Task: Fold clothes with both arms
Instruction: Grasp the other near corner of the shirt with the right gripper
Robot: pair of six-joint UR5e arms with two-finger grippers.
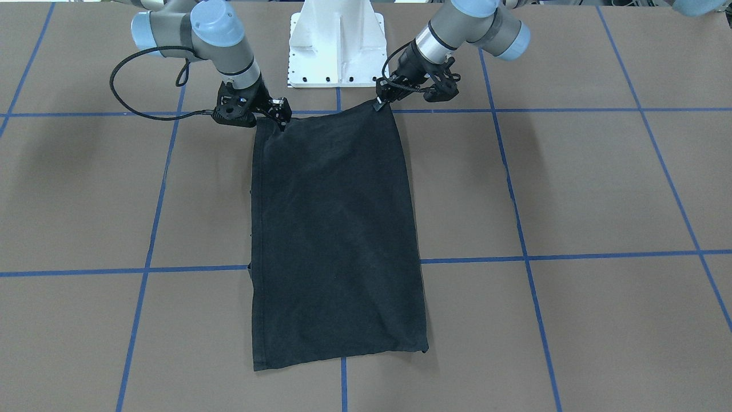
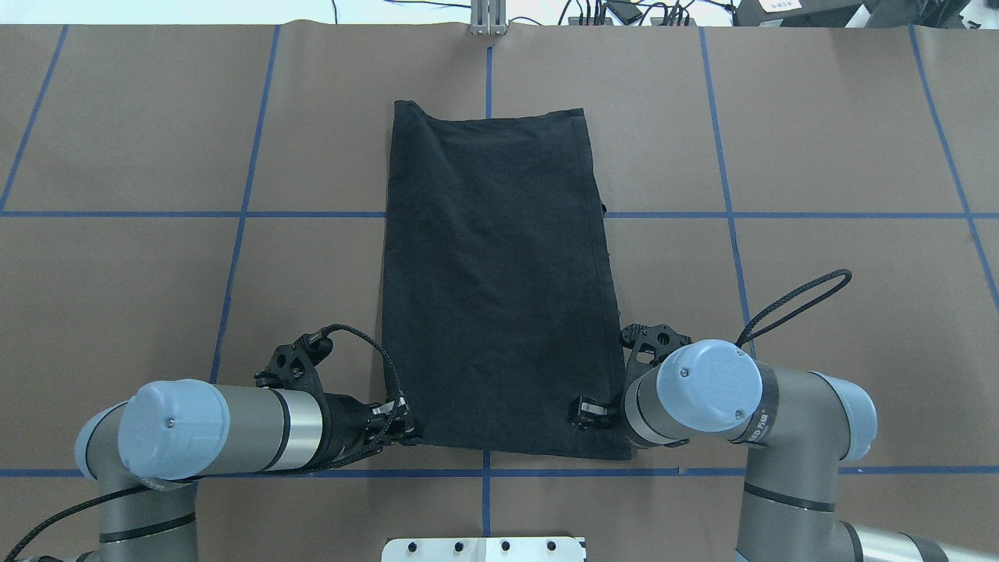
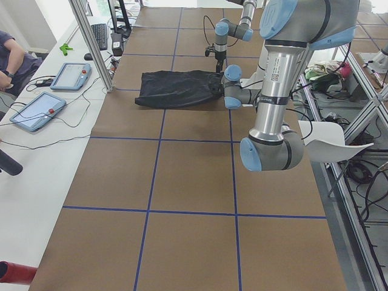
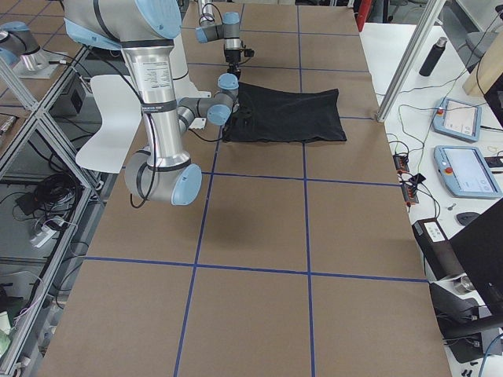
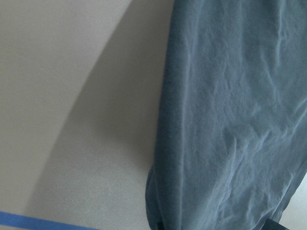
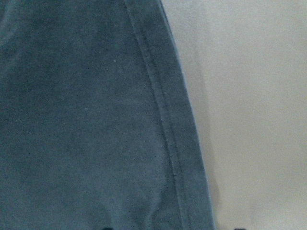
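The black T-shirt lies on the brown table as a long folded rectangle, near left corner lifted, plain side up, no logo showing. My left gripper is raised at its near left corner. My right gripper sits low at its near right corner. In the left wrist view the cloth hangs down over the table. The right wrist view shows the hemmed edge between fingertips that stand apart. The left gripper is closed on the cloth; the right looks open over its corner.
The white pedestal base stands just off the shirt's near edge. A black cable loop rises beside the right arm. Blue tape lines grid the table. Beyond the far edge, a bench carries tablets, with a seated person.
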